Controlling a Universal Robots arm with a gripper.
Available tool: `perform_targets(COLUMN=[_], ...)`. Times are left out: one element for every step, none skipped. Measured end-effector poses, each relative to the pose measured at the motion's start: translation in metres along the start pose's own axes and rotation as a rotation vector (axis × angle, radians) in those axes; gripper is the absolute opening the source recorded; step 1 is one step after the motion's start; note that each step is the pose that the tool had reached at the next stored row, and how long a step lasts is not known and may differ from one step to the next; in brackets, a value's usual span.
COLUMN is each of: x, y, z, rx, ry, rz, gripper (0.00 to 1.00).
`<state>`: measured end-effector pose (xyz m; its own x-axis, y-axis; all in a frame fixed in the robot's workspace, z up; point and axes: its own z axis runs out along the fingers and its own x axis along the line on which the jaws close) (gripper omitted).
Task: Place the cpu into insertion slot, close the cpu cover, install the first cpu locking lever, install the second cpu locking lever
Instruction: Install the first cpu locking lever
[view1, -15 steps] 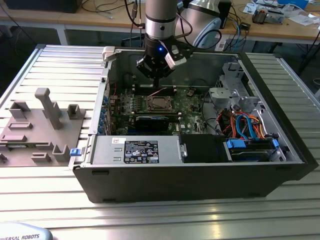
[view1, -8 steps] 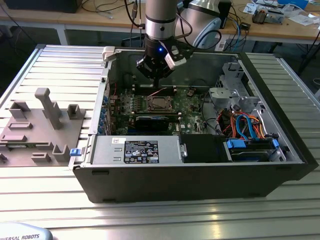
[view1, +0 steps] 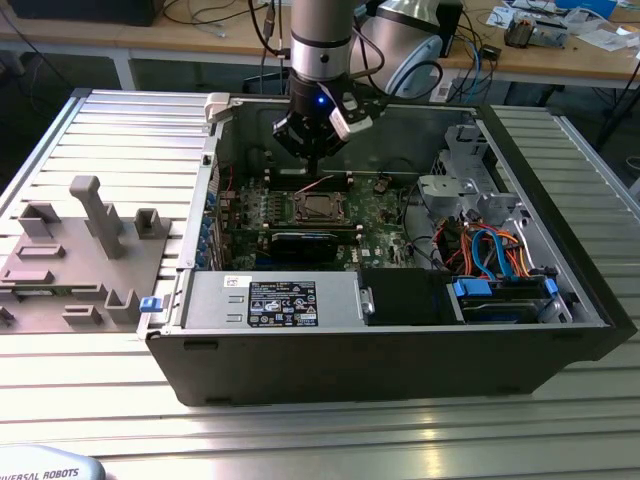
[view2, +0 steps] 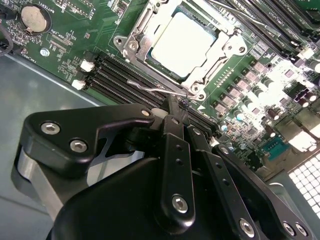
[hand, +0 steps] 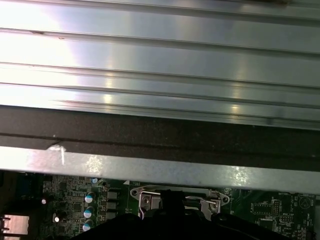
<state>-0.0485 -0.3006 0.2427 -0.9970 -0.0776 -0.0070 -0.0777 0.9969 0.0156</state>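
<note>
gripper (view2: 172, 107) — closed, at locking lever (view2: 150, 87)

The arm (view1: 320, 35) was silver-grey with a blue light; its black gripper (view2: 172, 111) carried silver screws.

a silver-grey robot arm (view1: 322, 35) with a black wrist section hangs straight down in the exterior view. its black, bolted metal gripper (view2: 176, 114) points downward, the slim fingers (view2: 172, 107) drawn together to a narrow tip in the second wrist view.
</note>
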Motion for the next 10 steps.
perform_targets(x=[0.0,0.0,0.0,0.0,0.0,0.0,0.0,0.0,0.0,0.0], y=[0.0,0.0,0.0,0.0,0.0,0.0,0.0,0.0,0.0,0.0], z=[0.0001,0.0003,0.0005,0.0006,0.0008,0.001,0.0012,0.0015,0.0017,0.0019], rx=[0.0,0.0,0.0,0.0,0.0,0.0,0.0,0.0,0.0,0.0], ry=[0.0,0.0,0.0,0.0,-0.0001,0.0,0.0,-0.0001,0.0,0.0], rz=[0.0,0.0,0.0,0.0,0.0,0.0,0.0,0.0,0.0,0.0], gripper=[0.11,0.11,0.11,0.11,0.11,0.11,0.11,0.11,0.11,0.11])
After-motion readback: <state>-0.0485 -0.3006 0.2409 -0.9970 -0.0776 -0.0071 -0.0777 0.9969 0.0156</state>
